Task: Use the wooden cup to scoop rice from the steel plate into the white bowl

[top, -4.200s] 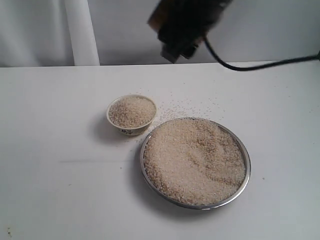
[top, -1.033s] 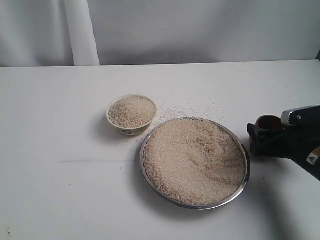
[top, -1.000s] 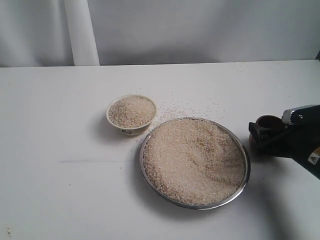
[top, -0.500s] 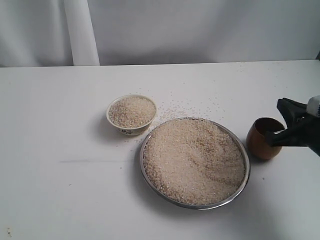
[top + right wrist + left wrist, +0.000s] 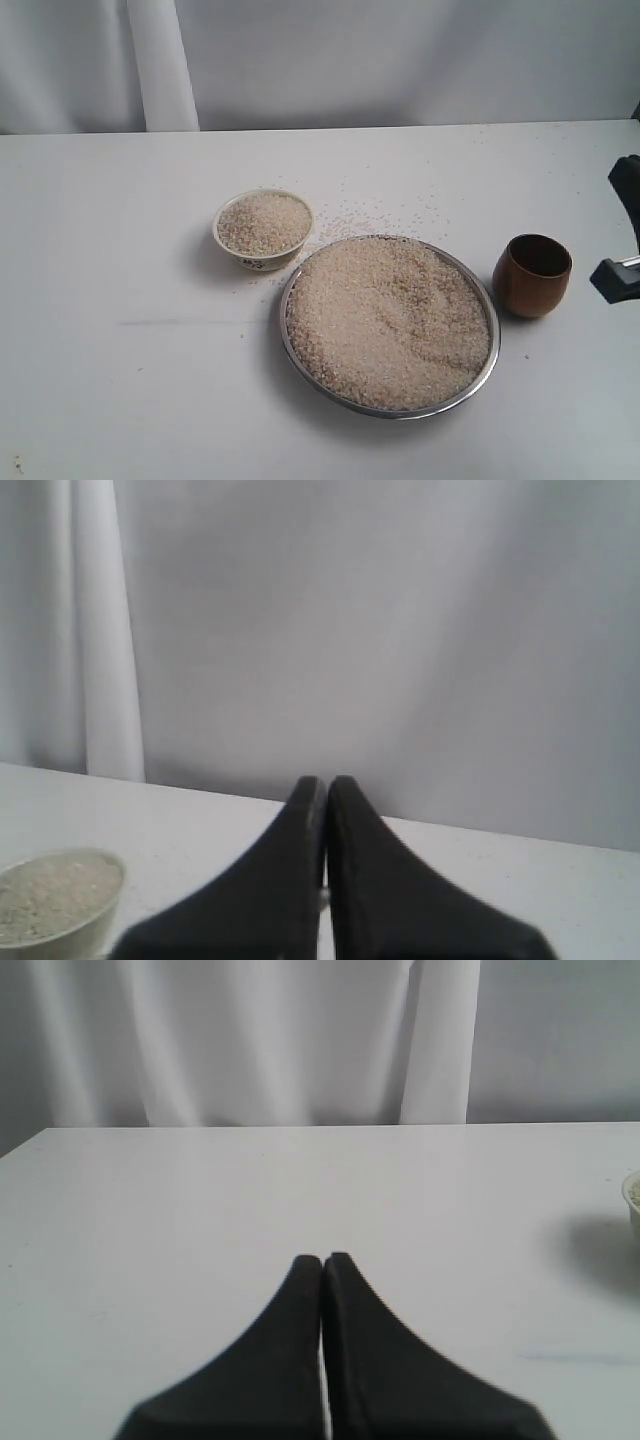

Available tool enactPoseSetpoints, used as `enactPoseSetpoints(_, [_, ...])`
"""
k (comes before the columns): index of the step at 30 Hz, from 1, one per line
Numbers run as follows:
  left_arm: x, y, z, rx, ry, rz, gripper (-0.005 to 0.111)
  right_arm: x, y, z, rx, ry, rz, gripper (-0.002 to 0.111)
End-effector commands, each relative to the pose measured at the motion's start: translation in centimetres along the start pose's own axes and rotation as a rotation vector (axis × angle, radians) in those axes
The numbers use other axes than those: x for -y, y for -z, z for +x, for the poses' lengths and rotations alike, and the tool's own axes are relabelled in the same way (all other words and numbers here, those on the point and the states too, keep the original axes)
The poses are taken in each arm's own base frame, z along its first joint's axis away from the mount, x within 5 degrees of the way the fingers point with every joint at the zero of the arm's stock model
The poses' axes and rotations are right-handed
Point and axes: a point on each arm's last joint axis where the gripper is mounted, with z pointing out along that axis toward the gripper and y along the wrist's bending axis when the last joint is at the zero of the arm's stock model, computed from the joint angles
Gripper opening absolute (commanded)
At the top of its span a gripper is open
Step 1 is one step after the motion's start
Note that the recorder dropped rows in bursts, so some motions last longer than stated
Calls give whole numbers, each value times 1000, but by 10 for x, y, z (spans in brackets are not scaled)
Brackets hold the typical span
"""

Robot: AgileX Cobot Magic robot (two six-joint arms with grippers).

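The steel plate (image 5: 487, 365) lies at centre right, heaped with rice (image 5: 388, 320). Up and left of it stands the white bowl (image 5: 262, 260), filled with rice, with loose grains scattered behind both. The bowl also shows in the right wrist view (image 5: 60, 935) and its rim in the left wrist view (image 5: 633, 1195). Just right of the plate the wooden cup (image 5: 531, 275) stands upright and free on the table. Dark parts of my right arm (image 5: 617, 278) show at the right edge, apart from the cup. My right gripper (image 5: 325, 780) is shut and empty. So is my left gripper (image 5: 322, 1257).
The white table (image 5: 120, 380) reaches back to a pale curtain (image 5: 160, 60) and a grey wall. The left arm does not appear in the exterior view.
My right gripper set the wooden cup down right of the plate, let go of it and drew back to the right edge. The cup now stands alone.
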Motion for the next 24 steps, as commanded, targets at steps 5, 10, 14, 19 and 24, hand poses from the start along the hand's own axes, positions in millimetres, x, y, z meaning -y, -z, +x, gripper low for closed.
enactPoseSetpoints(5, [0, 0, 0, 7, 3, 2, 0, -13, 42, -30, 39, -69, 3, 0])
enactPoseSetpoints(10, [0, 0, 0, 7, 3, 2, 0, -14, 67, -40, 70, -88, 80, 0])
enactPoseSetpoints(14, [0, 0, 0, 7, 3, 2, 0, -20, 82, -54, 208, -99, 54, 0])
enactPoseSetpoints(19, [0, 0, 0, 7, 3, 2, 0, -26, 97, -66, 338, -141, 8, 0])
enactPoseSetpoints(24, [0, 0, 0, 7, 3, 2, 0, -28, 102, -68, 370, -132, 3, 0])
